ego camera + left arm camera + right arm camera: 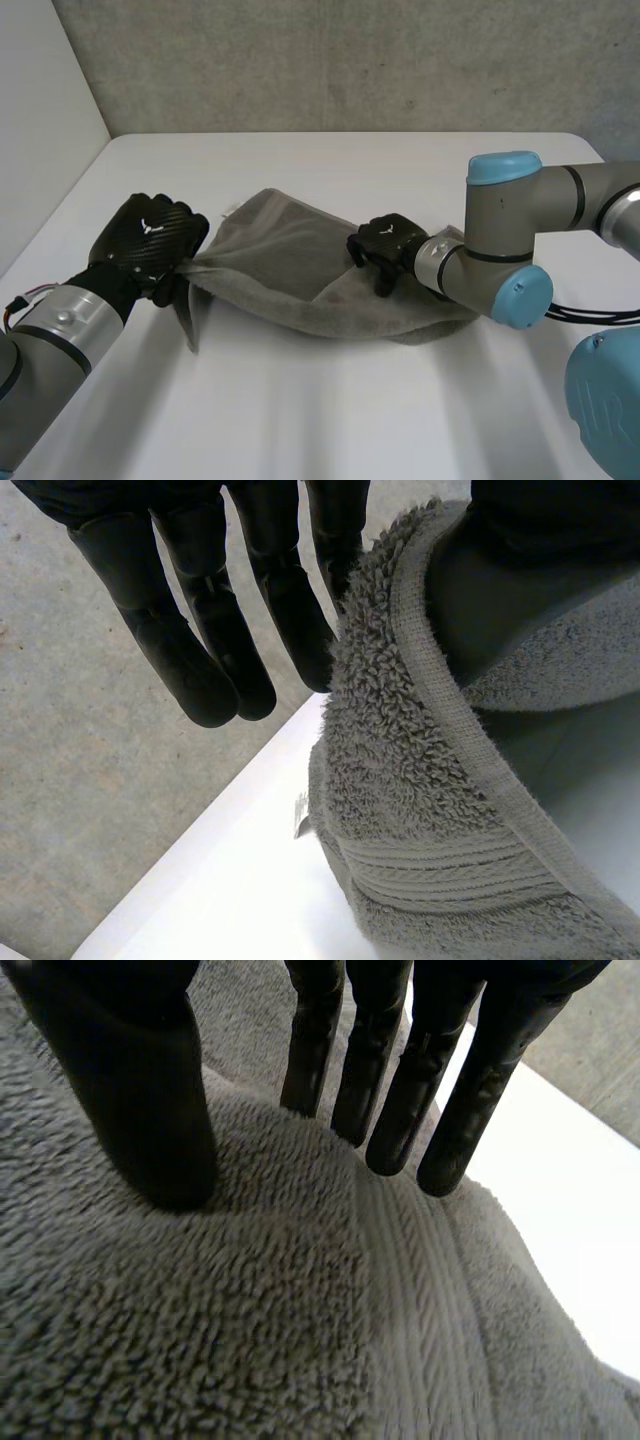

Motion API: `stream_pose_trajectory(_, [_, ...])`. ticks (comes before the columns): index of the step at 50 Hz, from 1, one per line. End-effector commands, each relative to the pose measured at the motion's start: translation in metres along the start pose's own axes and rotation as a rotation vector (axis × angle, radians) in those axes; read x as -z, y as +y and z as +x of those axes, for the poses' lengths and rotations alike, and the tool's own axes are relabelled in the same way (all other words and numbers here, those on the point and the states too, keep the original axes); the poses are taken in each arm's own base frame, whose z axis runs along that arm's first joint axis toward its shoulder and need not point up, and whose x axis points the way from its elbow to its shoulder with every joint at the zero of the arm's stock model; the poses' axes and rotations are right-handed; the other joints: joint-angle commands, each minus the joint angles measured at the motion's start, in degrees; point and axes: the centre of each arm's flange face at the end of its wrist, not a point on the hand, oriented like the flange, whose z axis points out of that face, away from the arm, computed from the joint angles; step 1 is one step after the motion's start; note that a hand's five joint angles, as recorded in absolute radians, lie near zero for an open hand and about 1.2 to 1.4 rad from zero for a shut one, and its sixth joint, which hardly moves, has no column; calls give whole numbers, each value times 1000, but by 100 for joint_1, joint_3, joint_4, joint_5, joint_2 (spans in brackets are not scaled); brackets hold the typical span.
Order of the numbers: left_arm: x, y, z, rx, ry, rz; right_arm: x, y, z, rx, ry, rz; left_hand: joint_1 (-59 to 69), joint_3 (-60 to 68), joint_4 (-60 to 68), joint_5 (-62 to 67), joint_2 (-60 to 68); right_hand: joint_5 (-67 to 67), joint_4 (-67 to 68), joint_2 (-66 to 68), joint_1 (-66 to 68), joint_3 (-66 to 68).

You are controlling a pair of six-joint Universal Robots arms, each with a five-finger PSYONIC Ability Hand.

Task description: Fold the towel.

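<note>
Fold in progress. Left hand (150, 245), frame left, pinches raised towel (290, 265) edge; right hand (385, 243), centre-right, moves over towel with half-bent fingers. Next: carry edge across

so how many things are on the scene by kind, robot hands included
grey towel: 1
black robot hands: 2 (left robot hand, right robot hand)
white table: 1
total: 4
</note>
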Motion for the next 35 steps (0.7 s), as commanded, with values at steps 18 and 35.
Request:
stream_pose_trajectory(18, [-55, -31, -40, -55, -116, 160, 52, -110, 59, 188, 491, 492, -749, -971, -1000, -1838, -970, 3233, 3244, 3204, 3171, 3236])
stream_pose_trajectory(35, [-96, -77, -55, 197, -253, 227, 92, -114, 44, 186, 485, 631, -664, -887, -915, -1754, -886, 3233, 3244, 3204, 3171, 3236])
